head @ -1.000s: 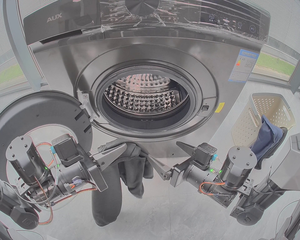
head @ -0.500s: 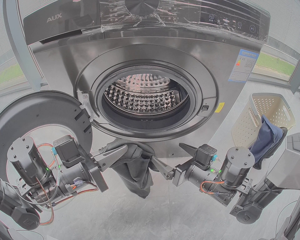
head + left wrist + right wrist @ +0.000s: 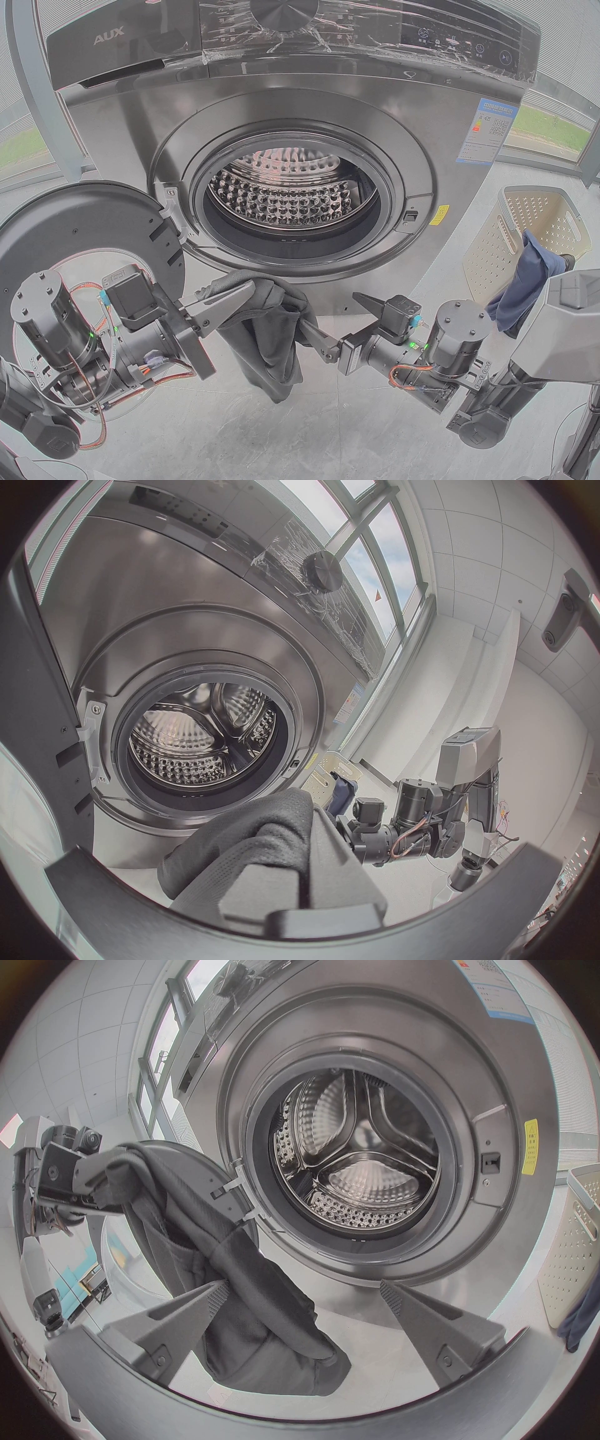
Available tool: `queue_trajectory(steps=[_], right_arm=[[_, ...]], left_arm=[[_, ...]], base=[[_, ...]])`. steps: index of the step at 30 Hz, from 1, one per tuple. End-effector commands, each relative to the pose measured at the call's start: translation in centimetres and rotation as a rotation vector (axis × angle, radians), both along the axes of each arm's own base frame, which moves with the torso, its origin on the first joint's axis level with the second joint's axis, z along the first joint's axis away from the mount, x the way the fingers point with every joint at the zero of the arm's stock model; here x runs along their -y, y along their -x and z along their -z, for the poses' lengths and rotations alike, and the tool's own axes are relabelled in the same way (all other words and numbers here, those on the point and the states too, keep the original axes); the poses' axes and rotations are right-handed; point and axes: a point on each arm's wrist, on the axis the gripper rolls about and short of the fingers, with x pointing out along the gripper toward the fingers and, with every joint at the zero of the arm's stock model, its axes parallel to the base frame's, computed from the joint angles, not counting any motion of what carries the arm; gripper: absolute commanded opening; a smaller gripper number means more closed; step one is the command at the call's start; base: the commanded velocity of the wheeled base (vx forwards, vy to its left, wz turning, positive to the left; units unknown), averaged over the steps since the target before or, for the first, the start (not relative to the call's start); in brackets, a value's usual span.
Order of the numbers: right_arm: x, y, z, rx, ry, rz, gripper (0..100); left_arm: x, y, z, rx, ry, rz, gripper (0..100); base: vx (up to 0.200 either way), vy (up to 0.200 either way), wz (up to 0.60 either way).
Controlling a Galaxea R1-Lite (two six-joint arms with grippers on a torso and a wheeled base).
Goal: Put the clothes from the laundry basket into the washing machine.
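Dark grey garment [image 3: 269,337] hangs in front of the washing machine [image 3: 294,100], just below the rim of its open porthole. It is bunched at the top where the left gripper [image 3: 245,294] is clamped on it, and the rest droops in loose folds toward the floor [image 3: 350,431]. The right gripper [image 3: 329,309] is level with it on the other side, fingers spread wide and holding nothing. One fingertip is right at the cloth's edge, though contact cannot be made out. The steel drum [image 3: 287,187] behind the porthole has no clothing in it. The round door [image 3: 81,219] is swung fully open to the robot's left. A beige perforated laundry basket [image 3: 550,212] stands on the floor to the right of the machine, with a blue garment [image 3: 522,287] draped over its near rim.
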Motion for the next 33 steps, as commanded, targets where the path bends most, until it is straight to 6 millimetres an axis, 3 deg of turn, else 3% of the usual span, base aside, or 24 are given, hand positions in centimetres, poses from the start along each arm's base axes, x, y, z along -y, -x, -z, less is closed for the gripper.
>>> queue_trajectory(steps=[1,9,13,18,27,33], right_arm=[[-0.4,-0.1,0.9,-0.018,0.017,-0.005,100],[-0.8,0.1,1.0,-0.018,0.018,-0.019,100],[-2.1,-1.0,2.1,-0.016,0.020,-0.025,100],[-3.5,-0.8,2.3,-0.006,0.010,-0.059,100],[-3.8,-1.0,1.7,0.012,-0.009,-0.065,100],[-4.3,-2.3,0.4,0.068,-0.048,-0.050,100]], left_arm=[[0.0,0.0,0.0,-0.002,0.001,0.000,0],[0.1,-0.1,0.2,-0.004,-0.003,0.001,0],[0.1,0.0,0.3,-0.007,-0.005,0.003,0],[0.1,0.0,0.3,-0.007,-0.005,0.003,0],[0.1,0.1,0.4,-0.008,-0.009,0.004,0],[0.0,0.1,0.4,-0.008,-0.009,0.004,0]], base=[[0.000,0.000,0.00],[0.000,0.000,0.00],[0.000,0.000,0.00],[0.000,0.000,0.00],[0.000,0.000,0.00],[0.000,0.000,0.00]])
